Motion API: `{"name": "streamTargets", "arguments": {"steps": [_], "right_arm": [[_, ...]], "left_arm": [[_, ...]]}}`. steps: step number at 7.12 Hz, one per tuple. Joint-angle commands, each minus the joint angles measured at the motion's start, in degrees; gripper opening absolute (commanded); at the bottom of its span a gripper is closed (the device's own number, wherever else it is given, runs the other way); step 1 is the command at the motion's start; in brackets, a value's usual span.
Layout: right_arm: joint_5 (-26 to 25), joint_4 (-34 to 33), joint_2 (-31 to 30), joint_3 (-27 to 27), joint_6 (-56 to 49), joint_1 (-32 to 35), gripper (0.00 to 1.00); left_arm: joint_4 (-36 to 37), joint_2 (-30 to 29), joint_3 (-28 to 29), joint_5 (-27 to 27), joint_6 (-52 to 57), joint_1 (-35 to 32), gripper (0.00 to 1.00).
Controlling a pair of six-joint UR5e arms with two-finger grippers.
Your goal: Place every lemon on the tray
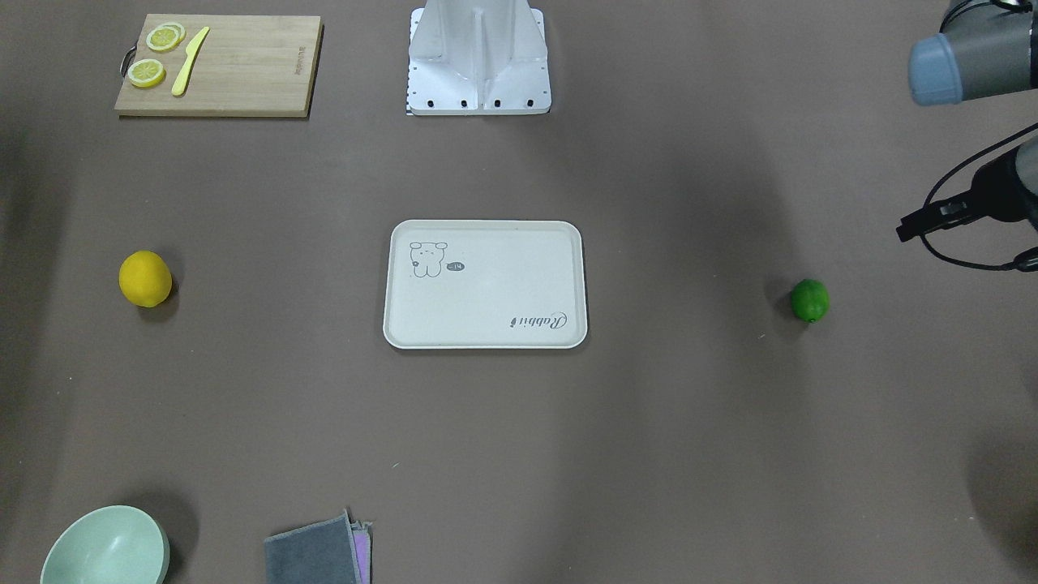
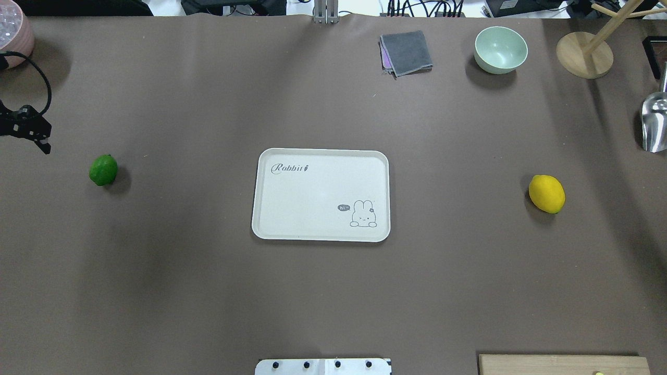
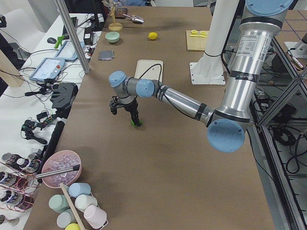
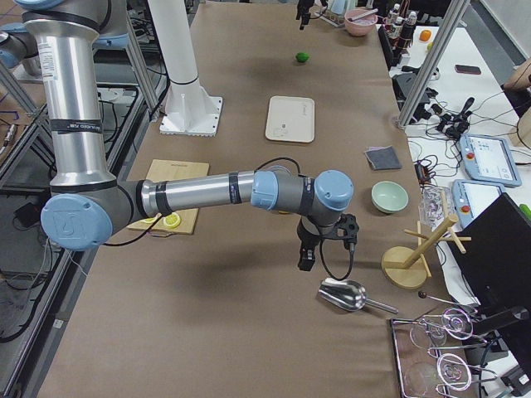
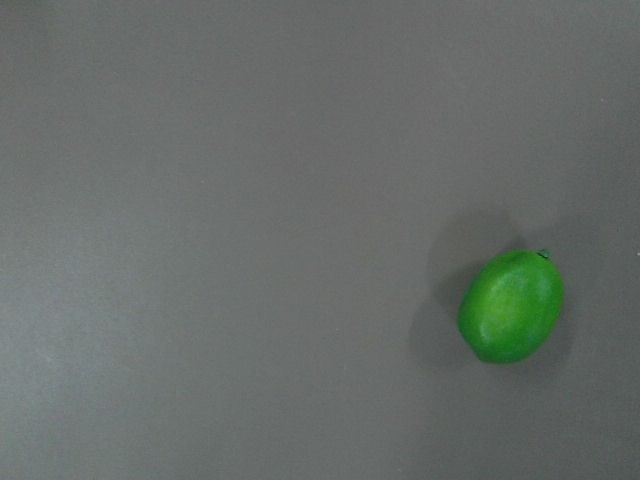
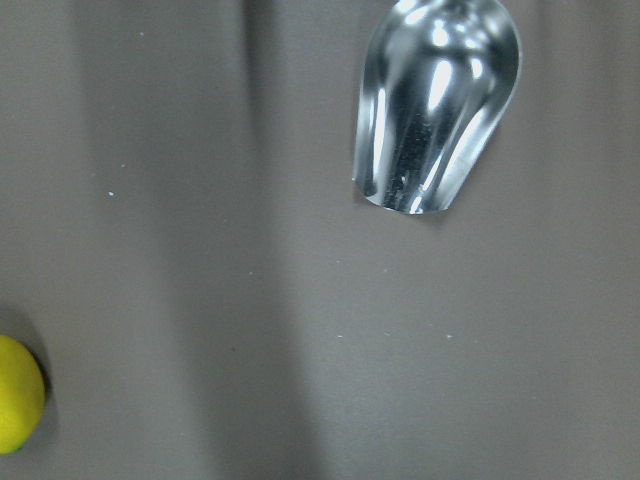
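Note:
The green lemon (image 2: 103, 170) lies on the table to the left of the tray (image 2: 271, 198). It also shows in the left wrist view (image 5: 512, 306). The yellow lemon (image 2: 546, 194) lies to the right of the tray, and its edge shows in the right wrist view (image 6: 15, 395). The cream tray (image 1: 486, 324) holds nothing. My left gripper (image 2: 46, 147) hangs just left of and beyond the green lemon, mostly cut off by the view's edge. I cannot tell whether it is open. My right gripper (image 4: 306, 264) shows only in the exterior right view, near the scoop. I cannot tell its state.
A metal scoop (image 2: 654, 122) lies right of the yellow lemon. A green bowl (image 2: 500, 49), folded cloth (image 2: 406, 52) and wooden stand (image 2: 583, 52) sit at the far edge. A cutting board (image 1: 243, 73) holds lemon slices and a yellow knife. A pink bowl (image 2: 13, 36) is far left.

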Motion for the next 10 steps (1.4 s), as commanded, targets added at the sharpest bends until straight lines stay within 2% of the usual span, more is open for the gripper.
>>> {"name": "streamTargets", "arguments": {"steps": [1,2,3,5,8,10], "right_arm": [[0.9,0.1,1.1,3.9,7.1,-5.9,0.99],[0.9,1.4,2.3,4.2,10.3,-8.4,0.99],[0.8,5.7,2.3,4.0,14.7,-11.8,0.99],[0.6,13.7,2.4,3.3,23.7,-18.2,0.99],[0.3,14.1,5.8,2.2,28.8,-22.6,0.99],[0.2,15.4,6.0,0.8,28.5,-25.0,0.99]], "left_arm": [[-4.7,-0.1,1.8,0.3,-5.4,3.3,0.97],[-8.2,-0.5,3.4,0.9,-8.8,4.3,0.97],[-12.8,0.1,4.5,1.3,-12.4,6.2,0.97],[-18.6,0.1,5.6,3.4,-13.0,7.5,0.97],[-25.5,-0.4,10.0,3.8,-14.9,8.6,0.97],[-28.8,-0.6,12.0,3.9,-18.1,10.1,0.96]]}}
